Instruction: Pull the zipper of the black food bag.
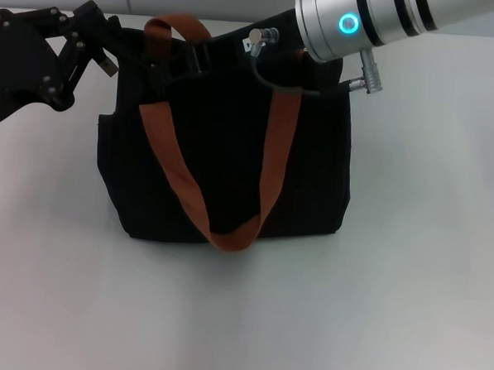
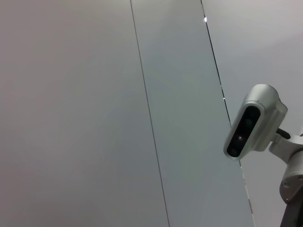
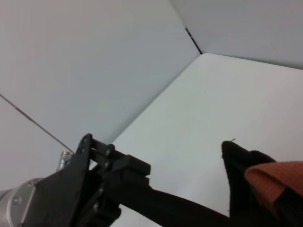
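Observation:
The black food bag point(image 1: 231, 168) stands upright in the middle of the white table, one orange-brown handle point(image 1: 177, 177) hanging over the front, the other standing up at the top back. My left gripper point(image 1: 111, 52) is at the bag's top left corner, shut on the end of the bag's top edge. The right wrist view shows it point(image 3: 142, 182) holding a taut black strip that runs to the bag's corner point(image 3: 236, 161). My right arm point(image 1: 355, 25) reaches in from the upper right, its end over the bag's top edge. The zipper pull is hidden.
The white table point(image 1: 425, 269) extends all around the bag. A grey panelled wall point(image 2: 94, 113) stands behind. The left wrist view shows only this wall and the right arm's silver wrist camera point(image 2: 253, 120).

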Controlling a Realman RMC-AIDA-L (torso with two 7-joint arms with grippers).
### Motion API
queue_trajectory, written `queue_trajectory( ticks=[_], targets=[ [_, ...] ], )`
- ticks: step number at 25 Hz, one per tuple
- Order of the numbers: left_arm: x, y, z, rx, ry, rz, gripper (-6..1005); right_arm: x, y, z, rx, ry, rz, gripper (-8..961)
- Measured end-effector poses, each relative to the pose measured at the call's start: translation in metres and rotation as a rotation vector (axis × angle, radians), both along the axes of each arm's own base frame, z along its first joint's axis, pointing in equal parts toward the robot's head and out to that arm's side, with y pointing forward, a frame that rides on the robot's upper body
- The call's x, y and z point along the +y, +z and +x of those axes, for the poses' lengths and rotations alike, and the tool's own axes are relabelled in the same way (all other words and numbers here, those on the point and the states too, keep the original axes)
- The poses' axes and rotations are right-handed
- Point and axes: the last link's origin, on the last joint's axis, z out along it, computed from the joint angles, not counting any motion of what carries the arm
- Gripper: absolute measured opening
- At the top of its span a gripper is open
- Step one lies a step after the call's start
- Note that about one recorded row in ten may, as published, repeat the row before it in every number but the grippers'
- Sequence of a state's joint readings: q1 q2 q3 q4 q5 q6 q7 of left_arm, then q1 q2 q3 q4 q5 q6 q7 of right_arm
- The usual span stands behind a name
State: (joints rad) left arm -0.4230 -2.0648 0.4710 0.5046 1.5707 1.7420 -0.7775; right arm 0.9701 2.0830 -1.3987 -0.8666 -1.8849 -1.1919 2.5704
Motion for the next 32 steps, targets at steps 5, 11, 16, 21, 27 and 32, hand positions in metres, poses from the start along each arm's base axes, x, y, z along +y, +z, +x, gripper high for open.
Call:
queue_trajectory(
  ticks=[5,11,16,21,27,32],
  targets=[
    [0.0,0.0,0.0,0.0,-0.001,0.0,24,0.0,0.001,0.002,-0.003,-0.005,0.004,234],
    [0.001,-0.001,0.002,0.0,-0.007,-0.005,24,0.0,-0.002,-0.006,-0.007,0.016,-0.002,216],
    [0.0,-0.001,0.002,-0.006,-0.007,-0.012,24,0.001,-0.002,-0.008,-0.005,0.017,0.003,134],
    [0.0,0.0,0.002,-0.009,-0.006,-0.009,24,0.001,-0.002,-0.008,-0.005,0.016,0.006,51],
    [-0.001,0.0,0.001,-0.01,-0.005,-0.009,24,0.0,0.0,-0.005,-0.005,0.011,-0.005,19],
    [-0.001,0.0,0.001,-0.01,-0.005,-0.009,24,-0.001,0.0,-0.002,0.001,-0.001,-0.012,1]
  ],
)
